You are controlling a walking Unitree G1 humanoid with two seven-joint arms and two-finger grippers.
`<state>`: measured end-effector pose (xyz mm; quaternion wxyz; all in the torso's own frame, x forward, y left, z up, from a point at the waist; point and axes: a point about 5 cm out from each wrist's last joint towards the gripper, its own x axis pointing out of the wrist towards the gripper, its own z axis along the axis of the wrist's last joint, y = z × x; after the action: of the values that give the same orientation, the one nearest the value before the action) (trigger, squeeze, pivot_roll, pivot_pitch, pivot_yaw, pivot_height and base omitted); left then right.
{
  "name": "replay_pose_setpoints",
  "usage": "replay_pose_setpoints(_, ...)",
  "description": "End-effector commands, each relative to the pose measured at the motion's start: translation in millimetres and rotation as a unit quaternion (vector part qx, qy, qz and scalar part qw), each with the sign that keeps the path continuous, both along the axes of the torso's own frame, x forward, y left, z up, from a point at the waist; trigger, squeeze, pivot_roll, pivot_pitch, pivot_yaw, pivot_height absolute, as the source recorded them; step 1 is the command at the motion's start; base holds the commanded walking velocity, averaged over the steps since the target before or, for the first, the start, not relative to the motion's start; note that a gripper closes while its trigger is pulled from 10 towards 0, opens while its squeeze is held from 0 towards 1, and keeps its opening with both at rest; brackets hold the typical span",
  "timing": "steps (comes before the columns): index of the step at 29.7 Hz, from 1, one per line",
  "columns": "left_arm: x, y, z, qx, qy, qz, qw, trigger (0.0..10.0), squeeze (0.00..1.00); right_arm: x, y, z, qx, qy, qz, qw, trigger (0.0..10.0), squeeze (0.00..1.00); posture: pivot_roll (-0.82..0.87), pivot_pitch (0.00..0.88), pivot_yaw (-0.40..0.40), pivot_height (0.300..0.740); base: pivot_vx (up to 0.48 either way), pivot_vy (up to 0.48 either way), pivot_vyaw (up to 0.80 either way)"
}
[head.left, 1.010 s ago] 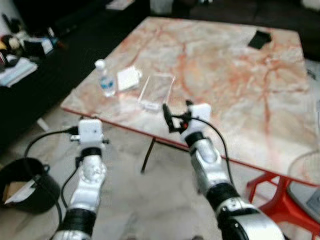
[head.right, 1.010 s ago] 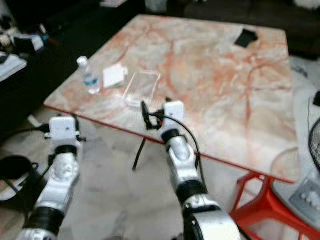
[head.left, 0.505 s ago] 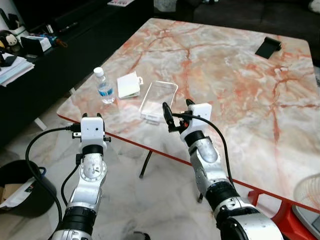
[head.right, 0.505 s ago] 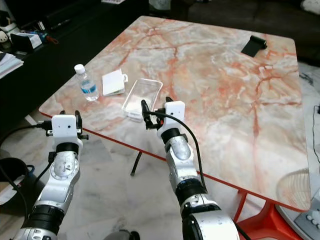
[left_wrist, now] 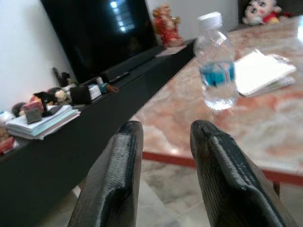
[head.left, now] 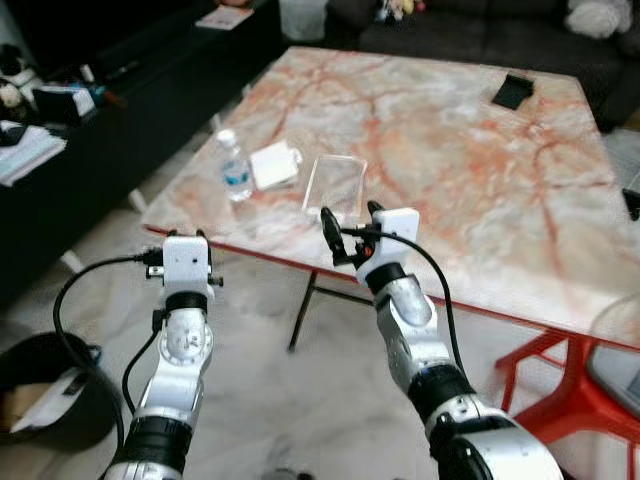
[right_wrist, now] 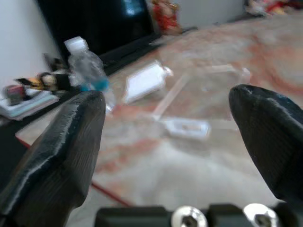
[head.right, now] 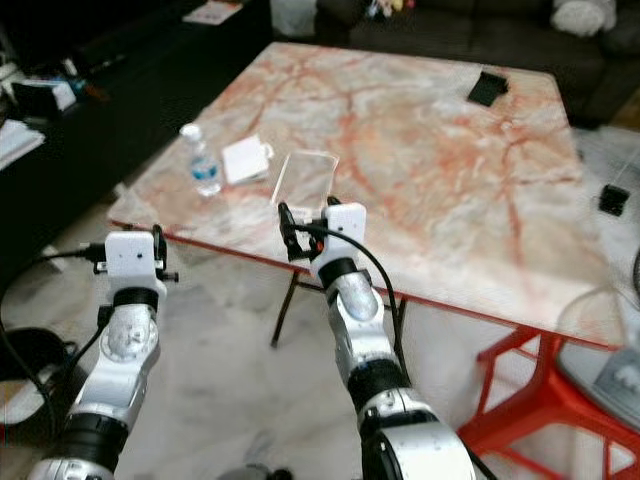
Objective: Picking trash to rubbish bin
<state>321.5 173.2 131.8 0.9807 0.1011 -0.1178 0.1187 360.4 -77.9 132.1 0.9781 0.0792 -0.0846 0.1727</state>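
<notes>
Marble table [head.left: 480,160]: water bottle [head.left: 234,166] upright near its left edge; white packet [head.left: 274,165] just beside it at 3 o'clock; clear plastic tray [head.left: 337,186] further along at 3 o'clock. Right gripper [head.left: 348,228]: fingers spread wide, empty, at the table's near edge, below the tray. Left gripper [left_wrist: 163,156]: fingers narrowly parted, empty, short of the table, bottle ahead. Black bin [head.left: 40,385]: floor, 8 o'clock.
</notes>
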Motion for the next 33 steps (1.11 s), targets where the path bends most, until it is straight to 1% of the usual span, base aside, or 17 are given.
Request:
replay_pose_setpoints(1, 0.6, -2.4, 4, -0.003, -0.008, -0.01, 1.0, 10.0, 0.0, 1.3, -2.2, 2, 0.007, -0.001, -0.005, 1.0, 10.0, 0.0, 0.13, 0.13, 0.021, 0.728, 0.0, 0.465, -0.8)
replay_pose_setpoints(2, 0.6, -2.5, 4, -0.002, -0.008, -0.01, 1.0, 10.0, 0.0, 1.2, -2.2, 3, 0.006, -0.002, -0.005, 1.0, 10.0, 0.0, 0.13, 0.128, 0.021, 0.728, 0.0, 0.465, -0.8)
replay_pose_setpoints(3, 0.7, -3.1, 4, -0.002, -0.008, -0.011, 1.0, 10.0, 0.0, 0.8, -2.9, 4, 0.001, -0.011, -0.006, 1.0, 10.0, 0.0, 0.13, 0.127, 0.022, 0.728, 0.0, 0.469, 0.0)
replay_pose_setpoints(4, 0.8, -3.9, 5, -0.002, -0.008, -0.012, 1.0, 10.0, 0.0, 0.8, -2.9, 3, 0.003, -0.009, -0.006, 1.0, 10.0, 0.0, 0.13, 0.126, 0.023, 0.728, 0.0, 0.356, 0.0)
replay_pose_setpoints(7, 1.8, -7.6, 7, 0.01, -0.007, -0.022, 1.0, 10.0, 0.0, 0.5, -2.2, 3, 0.005, -0.007, -0.006, 1.0, 10.0, 0.0, 0.13, 0.124, 0.024, 0.728, 0.0, 0.0, 0.0)
replay_pose_setpoints(11, 2.5, -9.7, 10, 0.01, -0.013, -0.022, 1.0, 10.0, 0.0, 0.2, -1.0, 4, 0.006, -0.009, -0.005, 1.0, 10.0, 0.0, 0.13, 0.12, 0.027, 0.728, 0.0, 0.0, 0.0)
replay_pose_setpoints(13, 2.5, -13.9, 17, 0.0, -0.029, -0.035, 0.999, 10.0, 0.0, -0.1, -0.1, 4, 0.004, -0.012, -0.007, 1.0, 10.0, 0.0, 0.13, 0.114, 0.03, 0.728, 0.0, 0.0, 0.0)
replay_pose_setpoints(17, 4.8, -17.9, 27, -0.008, -0.041, -0.043, 0.998, 10.0, 0.0, 0.0, 1.1, 6, 0.002, -0.015, -0.002, 1.0, 10.0, 0.0, 0.13, 0.109, 0.031, 0.728, 0.0, 0.0, 0.0)
replay_pose_setpoints(20, 4.8, -18.1, 28, -0.009, -0.042, -0.044, 0.998, 10.0, 0.0, -0.1, 1.4, 6, 0.0, -0.016, -0.002, 1.0, 10.0, 0.0, 0.13, 0.109, 0.031, 0.728, 0.0, 0.0, 0.0)
replay_pose_setpoints(23, 7.3, -18.0, 29, 0.001, -0.039, -0.041, 0.998, 10.0, 0.0, 1.2, 1.9, 10, 0.006, -0.02, -0.001, 1.0, 10.0, 0.0, 0.13, 0.115, 0.029, 0.728, 0.26, 0.0, 0.0)
replay_pose_setpoints(33, 6.7, -17.1, 29, 0.004, -0.036, -0.044, 0.998, 10.0, 0.0, 2.2, 2.0, 11, 0.016, -0.016, -0.004, 1.0, 10.0, 0.0, 0.13, 0.125, 0.03, 0.728, 0.384, 0.0, 0.0)
